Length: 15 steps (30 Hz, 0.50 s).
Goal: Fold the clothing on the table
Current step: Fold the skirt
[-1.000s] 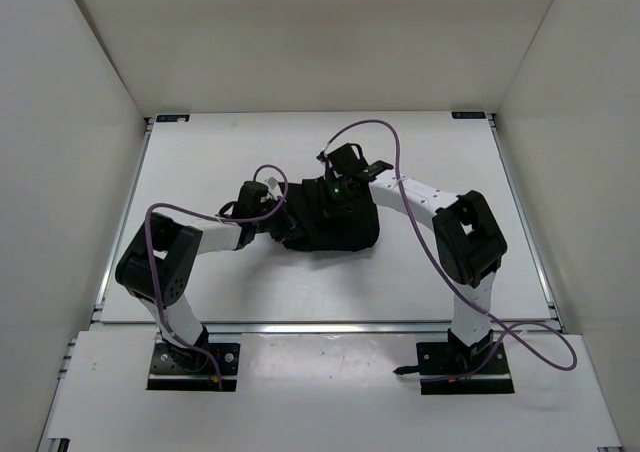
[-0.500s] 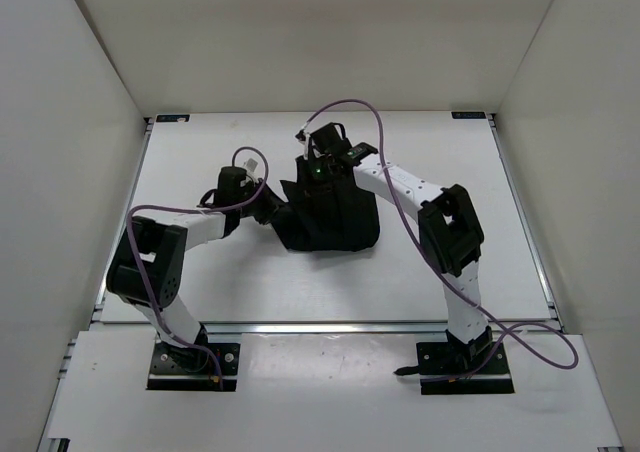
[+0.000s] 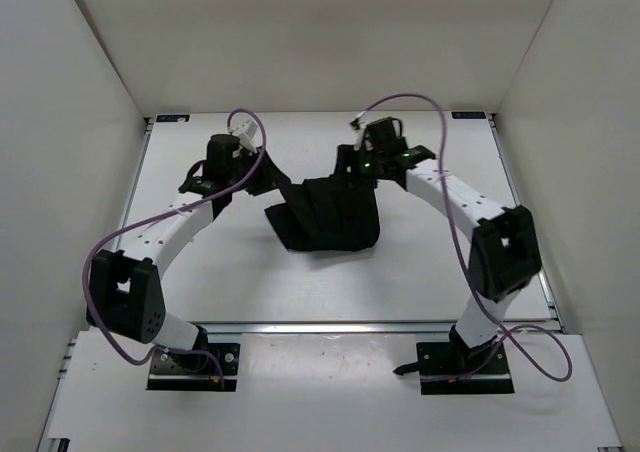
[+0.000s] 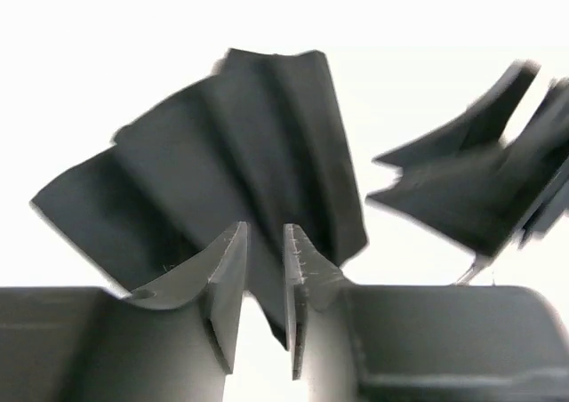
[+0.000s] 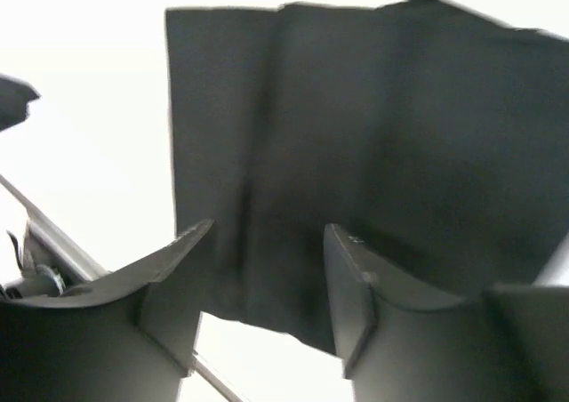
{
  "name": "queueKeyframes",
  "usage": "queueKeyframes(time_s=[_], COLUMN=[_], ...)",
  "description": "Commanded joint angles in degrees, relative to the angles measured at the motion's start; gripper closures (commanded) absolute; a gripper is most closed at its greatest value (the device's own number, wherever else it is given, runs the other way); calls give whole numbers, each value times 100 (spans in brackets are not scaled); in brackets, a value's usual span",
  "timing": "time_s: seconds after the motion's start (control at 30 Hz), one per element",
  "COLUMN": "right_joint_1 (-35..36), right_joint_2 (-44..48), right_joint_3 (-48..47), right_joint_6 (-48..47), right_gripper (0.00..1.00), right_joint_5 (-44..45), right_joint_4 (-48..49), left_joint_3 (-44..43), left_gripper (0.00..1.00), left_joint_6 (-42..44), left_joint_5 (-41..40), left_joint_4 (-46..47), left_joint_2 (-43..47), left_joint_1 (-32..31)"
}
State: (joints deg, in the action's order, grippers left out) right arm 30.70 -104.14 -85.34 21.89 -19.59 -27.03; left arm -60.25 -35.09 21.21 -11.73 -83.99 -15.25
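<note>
The clothing (image 3: 325, 215) lies between left pincer (image 3: 266, 178) and right pincer (image 3: 352, 170).

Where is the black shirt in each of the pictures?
Top external: the clothing lies in the middle.
Left wrist: clothing centre-left, blurry.
Right wrist: clothing fills the upper right.
Shared landmark: the white table under it.

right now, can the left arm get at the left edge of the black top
Probably yes. The left fingers hover apart right at the clothing's lifted flap, with nothing between; the right arm is at its far edge.
</note>
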Motion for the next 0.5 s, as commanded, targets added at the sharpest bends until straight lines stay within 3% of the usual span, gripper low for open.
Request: queueKeyframes(time_s=[0.0,0.07,0.27,0.47], right_joint_1=[-528,-774,-1145,-1154], right_joint_2=[833,1087,1624,1625], right_joint_3=[412,850,2273,2979], right_joint_6=[26,-1,254,421], right_gripper=[45,40,51,56], right_joint_5=[359,351,70,-194], right_joint_4=[498,383,926,1481], left_joint_3=[-198,-84,909,1594], left_gripper=[64,63,89,98], left_joint_6=[433,311,-296,-428], left_joint_5=[-267,-188,94,-38], left_joint_4=[-471,-340,487,742], left_joint_2=[268,304,295,-126], left_joint_1=[-558,-917,-1559,-1736])
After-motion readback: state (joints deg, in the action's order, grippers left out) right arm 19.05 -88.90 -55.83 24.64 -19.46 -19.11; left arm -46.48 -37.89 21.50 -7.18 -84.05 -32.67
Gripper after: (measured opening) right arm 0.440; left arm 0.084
